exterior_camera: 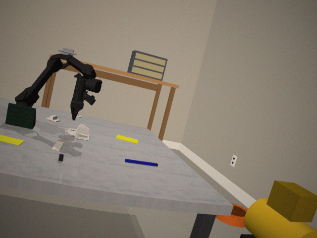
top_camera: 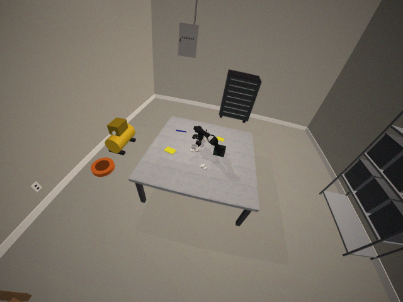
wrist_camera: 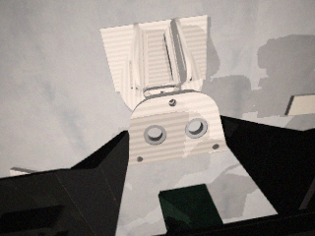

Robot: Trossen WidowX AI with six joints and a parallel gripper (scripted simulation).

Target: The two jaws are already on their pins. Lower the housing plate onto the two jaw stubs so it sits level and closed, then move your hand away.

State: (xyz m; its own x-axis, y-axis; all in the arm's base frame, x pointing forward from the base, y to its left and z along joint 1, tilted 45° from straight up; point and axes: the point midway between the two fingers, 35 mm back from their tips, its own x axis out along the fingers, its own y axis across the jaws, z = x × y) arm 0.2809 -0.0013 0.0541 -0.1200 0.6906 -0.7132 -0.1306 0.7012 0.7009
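Observation:
My gripper point(top_camera: 198, 144) point(exterior_camera: 74, 118) point(wrist_camera: 171, 127) is shut on the housing plate point(wrist_camera: 172, 149) point(exterior_camera: 79, 116), a cream plate with two grey-rimmed holes. The plate is clear of the table in the exterior view. The white base assembly point(top_camera: 194, 150) point(exterior_camera: 83, 131) point(wrist_camera: 115, 49) lies on the table below the gripper, with a raised fan-shaped part. In the wrist view its finned part shows beyond the plate's rounded edge, and the plate hides what lies beneath it. I cannot make out the two jaw stubs or their pins.
On the table point(top_camera: 195, 182) point(exterior_camera: 107, 179) are a dark green block point(top_camera: 222, 148) point(exterior_camera: 20, 115) by the arm's base, a small white part point(top_camera: 203, 166) point(exterior_camera: 53, 117), a flat pale piece point(exterior_camera: 58, 145), a small black block point(exterior_camera: 61, 157), two yellow pads point(top_camera: 169, 150) point(exterior_camera: 127, 139) and a blue bar point(top_camera: 181, 131) point(exterior_camera: 141, 162).

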